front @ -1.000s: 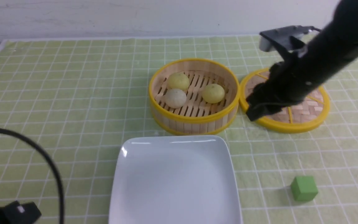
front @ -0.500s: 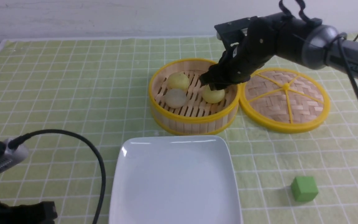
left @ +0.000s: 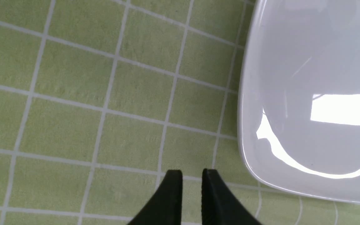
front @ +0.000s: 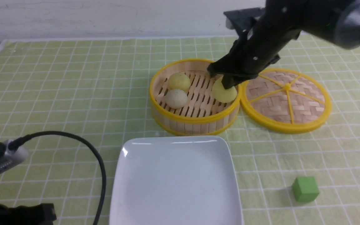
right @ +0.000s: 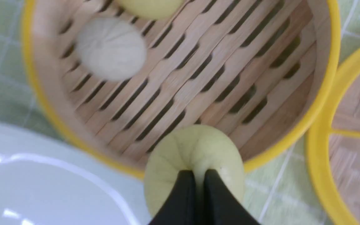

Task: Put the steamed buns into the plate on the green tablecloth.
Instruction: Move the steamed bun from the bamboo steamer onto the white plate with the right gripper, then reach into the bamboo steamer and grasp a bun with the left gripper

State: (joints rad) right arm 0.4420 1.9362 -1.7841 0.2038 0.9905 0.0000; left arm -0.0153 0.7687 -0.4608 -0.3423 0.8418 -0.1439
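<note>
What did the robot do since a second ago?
The right tool swung from over the lid into the steamer basket, pinched a yellow bun and lifted it toward the basket's right rim. The other two buns, plate and green cube stayed put.

Two pale yellow round buns [front: 179, 81] [front: 224, 92], one off-white bun [front: 176, 98], one white square plate [front: 175, 181], one bamboo steamer basket [front: 195, 122], one woven lid [front: 287, 101], one green cube [front: 305, 188]

Right arm [front: 270, 31] black, grey metallic joint [front: 353, 23]; left hand [left: 192, 172] black, tapered; black cable [front: 97, 162].
</note>
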